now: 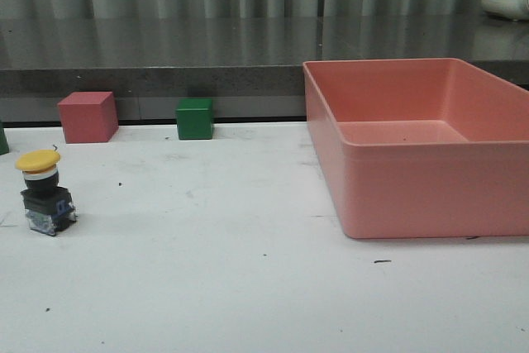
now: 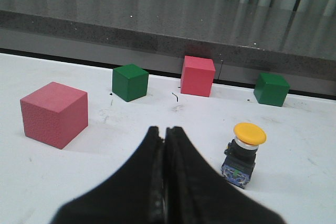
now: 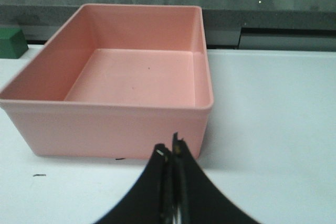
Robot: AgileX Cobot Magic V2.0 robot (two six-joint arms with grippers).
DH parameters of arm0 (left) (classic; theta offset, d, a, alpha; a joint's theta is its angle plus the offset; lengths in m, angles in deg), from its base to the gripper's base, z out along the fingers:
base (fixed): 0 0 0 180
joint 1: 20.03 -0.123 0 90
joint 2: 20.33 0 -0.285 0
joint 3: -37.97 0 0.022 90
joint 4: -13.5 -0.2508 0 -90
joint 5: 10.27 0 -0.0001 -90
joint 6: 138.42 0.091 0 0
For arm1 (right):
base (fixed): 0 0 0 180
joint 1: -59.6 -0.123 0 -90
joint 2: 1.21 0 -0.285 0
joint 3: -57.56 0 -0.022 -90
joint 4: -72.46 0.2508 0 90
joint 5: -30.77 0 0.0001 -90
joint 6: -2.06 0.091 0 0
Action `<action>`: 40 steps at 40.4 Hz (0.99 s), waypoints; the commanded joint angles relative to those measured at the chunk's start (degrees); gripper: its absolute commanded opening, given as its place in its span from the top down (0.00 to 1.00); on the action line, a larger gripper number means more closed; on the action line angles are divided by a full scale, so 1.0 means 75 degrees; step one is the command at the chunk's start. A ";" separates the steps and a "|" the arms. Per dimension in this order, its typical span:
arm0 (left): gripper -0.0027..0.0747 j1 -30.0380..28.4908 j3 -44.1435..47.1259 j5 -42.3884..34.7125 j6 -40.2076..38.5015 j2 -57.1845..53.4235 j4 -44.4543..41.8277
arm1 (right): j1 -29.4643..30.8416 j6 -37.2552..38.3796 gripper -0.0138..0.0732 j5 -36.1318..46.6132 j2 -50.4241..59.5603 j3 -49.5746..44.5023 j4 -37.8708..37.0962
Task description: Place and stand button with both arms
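The button (image 1: 45, 193) stands upright, cap up, near the bench's left edge, just ahead and to the right of the left gripper (image 2: 165, 132), whose fingers are pressed together, while the right gripper (image 3: 170, 150), likewise closed, faces the tray (image 3: 121, 124).

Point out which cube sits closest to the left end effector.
The big pink cube, alone and nearest the left end effector. The other pink cube and both green cubes sit farther back by the dark ledge.
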 commanded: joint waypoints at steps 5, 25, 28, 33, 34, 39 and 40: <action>0.99 -0.0005 0.0113 -0.0662 0.0006 -0.0164 0.0071 | 0.0079 -0.0070 0.92 0.1318 0.0440 -0.0885 -0.0114; 0.99 -0.0005 0.0113 -0.0662 0.0006 -0.0164 0.0071 | 0.0064 -0.0070 0.92 0.0848 0.1113 -0.0869 -0.0114; 0.99 -0.0005 0.0113 -0.0662 0.0006 -0.0164 0.0071 | 0.0064 -0.0070 0.92 0.0848 0.1113 -0.0869 -0.0114; 0.99 -0.0005 0.0113 -0.0662 0.0006 -0.0164 0.0071 | 0.0064 -0.0070 0.92 0.0848 0.1113 -0.0869 -0.0114; 0.99 -0.0005 0.0113 -0.0662 0.0006 -0.0164 0.0071 | 0.0064 -0.0070 0.92 0.0848 0.1113 -0.0869 -0.0114; 0.99 -0.0005 0.0113 -0.0662 0.0006 -0.0164 0.0071 | 0.0064 -0.0070 0.92 0.0848 0.1113 -0.0869 -0.0114; 0.99 -0.0005 0.0113 -0.0662 0.0006 -0.0164 0.0071 | 0.0064 -0.0070 0.92 0.0848 0.1113 -0.0869 -0.0114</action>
